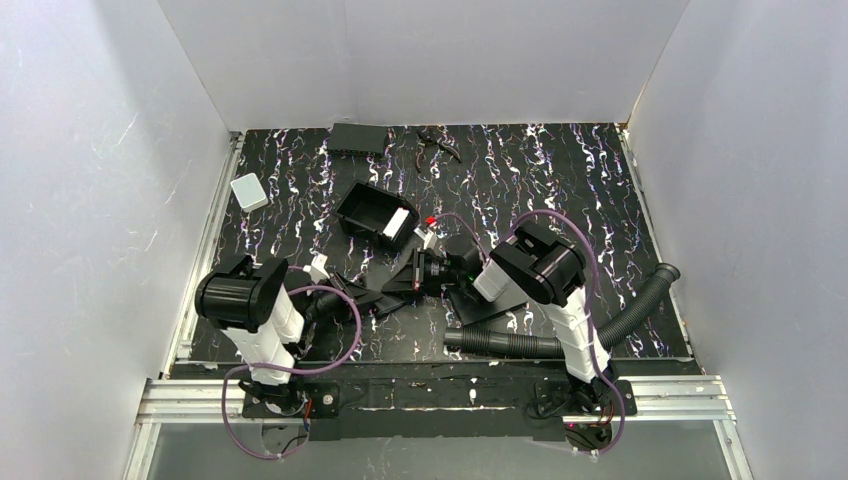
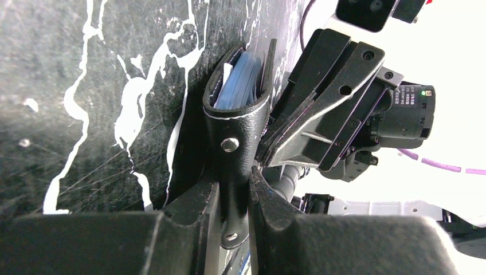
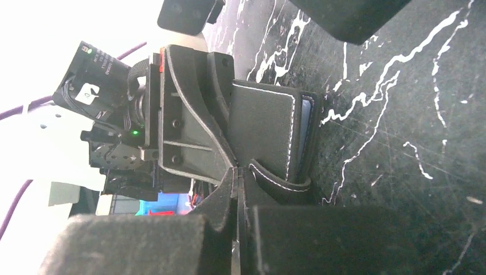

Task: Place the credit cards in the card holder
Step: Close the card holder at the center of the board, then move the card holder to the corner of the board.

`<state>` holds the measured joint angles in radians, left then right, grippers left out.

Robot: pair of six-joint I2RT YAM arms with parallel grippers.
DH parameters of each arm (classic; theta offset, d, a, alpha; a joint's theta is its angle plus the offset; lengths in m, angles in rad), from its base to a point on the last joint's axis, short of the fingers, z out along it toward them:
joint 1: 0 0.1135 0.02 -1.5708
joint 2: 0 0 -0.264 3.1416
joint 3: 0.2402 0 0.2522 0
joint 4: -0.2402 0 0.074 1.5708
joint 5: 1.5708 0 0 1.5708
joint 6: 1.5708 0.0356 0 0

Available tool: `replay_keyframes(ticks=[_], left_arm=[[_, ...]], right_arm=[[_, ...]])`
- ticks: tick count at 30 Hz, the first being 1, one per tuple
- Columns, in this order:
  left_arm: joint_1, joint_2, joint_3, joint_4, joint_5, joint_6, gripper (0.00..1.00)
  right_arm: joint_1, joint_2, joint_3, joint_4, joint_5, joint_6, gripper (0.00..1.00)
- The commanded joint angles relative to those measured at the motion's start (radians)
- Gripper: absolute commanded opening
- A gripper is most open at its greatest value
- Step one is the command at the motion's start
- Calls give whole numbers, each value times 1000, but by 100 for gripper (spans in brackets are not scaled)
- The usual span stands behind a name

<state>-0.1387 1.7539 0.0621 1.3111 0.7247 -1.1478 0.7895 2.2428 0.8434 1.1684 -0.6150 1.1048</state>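
Left gripper [image 2: 234,195] around card holder [image 2: 238,123] strap, plastic sleeves visible inside.

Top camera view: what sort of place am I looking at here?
Likely a robotics test booth: plain white walls box in a black marbled table, and a left arm and right arm are bolted to a metal rail at its near edge.

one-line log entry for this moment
left gripper: shut on card holder strap | right gripper: shut, tips at card holder | plastic sleeves: blue, inside holder
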Motion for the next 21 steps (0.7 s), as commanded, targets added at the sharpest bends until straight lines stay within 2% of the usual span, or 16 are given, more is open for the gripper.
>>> replay_keyframes(ticks=[1, 4, 5, 9, 16, 21], left_arm=[[7, 39, -28, 34, 42, -15, 0], [7, 35, -31, 31, 28, -17, 0], [7, 31, -31, 22, 20, -18, 0], [7, 18, -17, -49, -6, -17, 0], [7, -63, 19, -185, -30, -12, 0], [7, -230, 43, -481, -79, 55, 0]], right_arm=[[-72, 191, -155, -570, 307, -222, 1], [-57, 58, -46, -779, 329, -368, 1], [-50, 14, 6, -855, 333, -409, 4], [-40, -111, 193, -1069, 316, -528, 28], [-35, -279, 410, -1288, 277, -660, 55], [-35, -380, 432, -1367, 266, -738, 65]])
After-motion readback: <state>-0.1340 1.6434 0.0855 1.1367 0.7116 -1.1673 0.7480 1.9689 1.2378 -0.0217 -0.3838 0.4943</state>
